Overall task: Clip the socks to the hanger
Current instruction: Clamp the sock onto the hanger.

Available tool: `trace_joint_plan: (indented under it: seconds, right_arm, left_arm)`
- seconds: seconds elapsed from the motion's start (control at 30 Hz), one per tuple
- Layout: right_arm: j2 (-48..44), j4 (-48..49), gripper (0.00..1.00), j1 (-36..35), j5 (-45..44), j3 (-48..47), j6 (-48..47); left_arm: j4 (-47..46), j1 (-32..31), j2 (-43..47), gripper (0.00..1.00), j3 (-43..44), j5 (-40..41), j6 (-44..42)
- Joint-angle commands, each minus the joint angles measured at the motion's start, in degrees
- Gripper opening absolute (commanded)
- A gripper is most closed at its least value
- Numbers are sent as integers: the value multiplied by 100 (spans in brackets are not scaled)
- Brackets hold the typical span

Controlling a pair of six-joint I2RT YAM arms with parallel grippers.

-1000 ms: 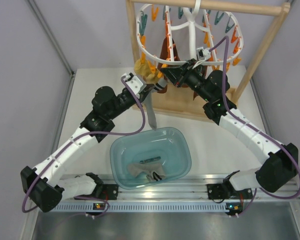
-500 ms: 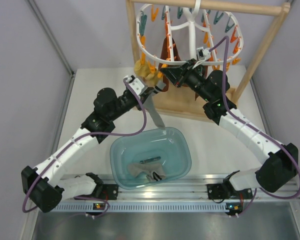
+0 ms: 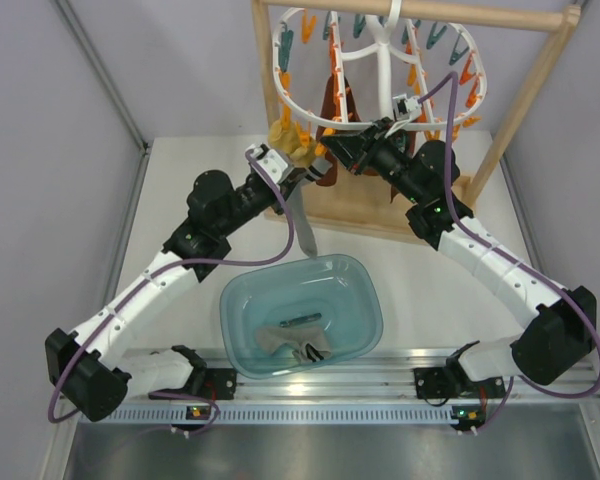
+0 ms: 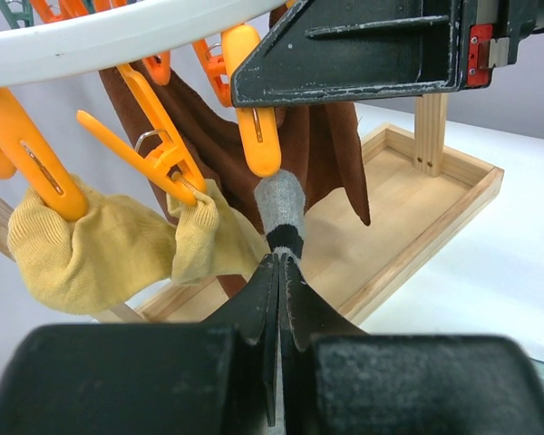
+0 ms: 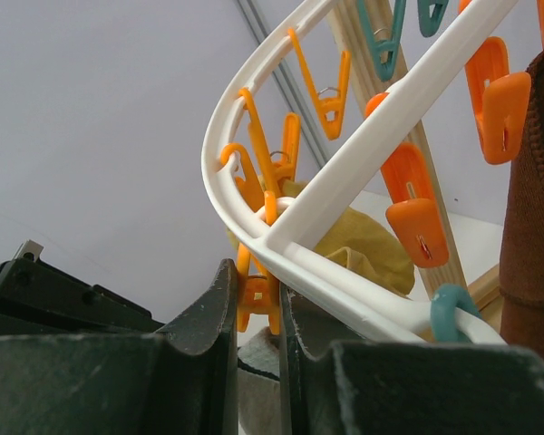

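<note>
Top external view: finds the left hand (image 3: 292, 172) almost where it was a second ago, with the dangling length of the grey sock (image 3: 302, 225) swung out and settled back above the teal basin (image 3: 372, 300). Suggests the feed into the clip is nearly done but not yet sealed. From the left wrist, shows that hand pinched shut on the sock, with the grey end poking up to touch the tip of the orange clip (image 4: 257, 136) hanging from the white ring. From the right wrist, shows the right hand (image 5: 258, 304) closed narrow on what seems the same clip's upper end, presumably squeezing it open; cannot tell whether fabric sits between the clip's tips. Looks soft and limp, grey with a dark band at the grip. Leaves two yellow socks (image 4: 82, 249) already clipped just beside it, brown socks (image 4: 322, 154) behind, and one more sock (image 3: 295, 340) in the basin.
</note>
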State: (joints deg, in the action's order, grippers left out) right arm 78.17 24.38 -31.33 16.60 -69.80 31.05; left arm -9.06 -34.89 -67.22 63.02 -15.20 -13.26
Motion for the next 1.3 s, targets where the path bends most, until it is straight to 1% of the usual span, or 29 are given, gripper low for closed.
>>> trace_joint_plan:
  seconds: [0.0, 0.43, 0.73, 1.03, 1.07, 1.1, 1.13, 1.27]
  right_arm:
    - [-100, 260, 0, 75, 89, -201, -37]
    - [-109, 243, 0, 66, 98, -192, -46]
    - [-100, 243, 0, 66, 124, -218, -20]
    - [-92, 243, 0, 75, 194, -227, 24]
    - [-100, 243, 2, 75, 203, -236, 33]
    - [-92, 234, 6, 75, 203, -245, 42]
    - [-92, 225, 19, 75, 203, -253, 50]
    - [-74, 199, 32, 75, 212, -289, 68]
  left_arm:
    - [-421, 35, -1, 0, 289, -88, -28]
    - [-439, 53, 25, 0, 351, 8, -63]
    - [-606, 53, -169, 0, 597, -44, -28]
    - [-641, 44, -283, 0, 658, 8, 7]
    - [-641, 53, -291, 0, 676, 17, 7]
    - [-641, 53, -300, 0, 676, 26, 7]
    - [-641, 44, -318, 0, 685, 35, -1]
    - [-650, 44, -318, 0, 685, 17, -2]
